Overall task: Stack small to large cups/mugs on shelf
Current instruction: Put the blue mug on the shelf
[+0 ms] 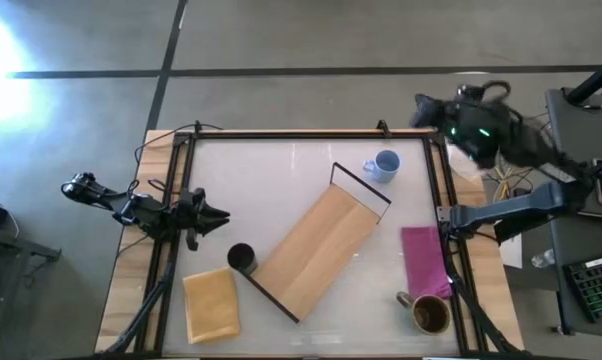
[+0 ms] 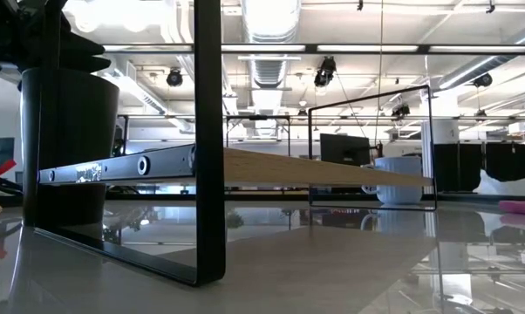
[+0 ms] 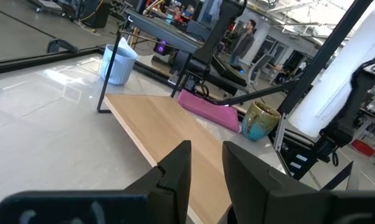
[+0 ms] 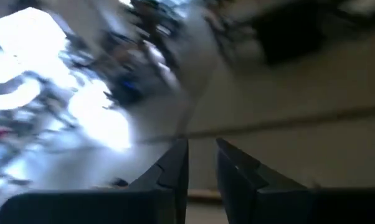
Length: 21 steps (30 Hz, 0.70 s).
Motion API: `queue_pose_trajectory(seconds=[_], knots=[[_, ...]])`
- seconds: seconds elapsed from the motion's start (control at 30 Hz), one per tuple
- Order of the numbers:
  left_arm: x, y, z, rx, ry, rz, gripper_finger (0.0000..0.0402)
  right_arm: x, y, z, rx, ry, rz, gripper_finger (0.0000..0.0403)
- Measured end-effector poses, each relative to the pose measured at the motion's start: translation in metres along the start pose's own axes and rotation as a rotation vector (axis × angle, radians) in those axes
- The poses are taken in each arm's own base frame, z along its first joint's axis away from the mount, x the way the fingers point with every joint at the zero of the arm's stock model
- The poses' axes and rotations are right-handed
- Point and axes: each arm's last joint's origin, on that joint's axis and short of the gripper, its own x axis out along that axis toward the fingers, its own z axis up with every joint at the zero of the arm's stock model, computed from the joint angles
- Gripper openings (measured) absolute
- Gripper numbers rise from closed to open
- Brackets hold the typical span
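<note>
Right arm moving, both end effectors (image 1: 221,215) (image 1: 421,105) empty with narrow gaps; black cup (image 1: 241,258) touches shelf (image 1: 316,250).

The right wrist view was motion-blurred throughout; only the dark fingers (image 4: 175,165) were distinguishable, against unreadable streaks. In the low view, the shelf's near black frame (image 2: 207,139) partly hid the black cup (image 2: 69,144), and the picture's right edge cut off the pink cloth (image 2: 521,208). The brown mug's (image 1: 429,314) contents were too small to tell.
</note>
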Motion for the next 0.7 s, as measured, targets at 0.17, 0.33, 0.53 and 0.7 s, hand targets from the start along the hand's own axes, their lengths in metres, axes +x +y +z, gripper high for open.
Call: queue_pose_trajectory(seconds=[0.17,0.33,0.53,0.7], knots=[[0.0,0.0,0.0,0.0,0.0,0.0,0.0077,0.017,-0.017,0.009,-0.001,0.334,-0.395,0.0068],[0.0,0.0,0.0,0.0,0.001,-0.001,0.0077,0.056,0.01,0.015,-0.123,0.37,-0.144,0.0068],[0.0,0.0,0.0,0.0,0.0,0.0,0.0077,0.096,-0.005,-0.004,-0.32,0.599,-0.438,0.0065],[0.0,0.0,0.0,0.0,0.001,0.0,0.0077,0.116,0.001,-0.026,-0.352,0.651,-0.333,0.0061]])
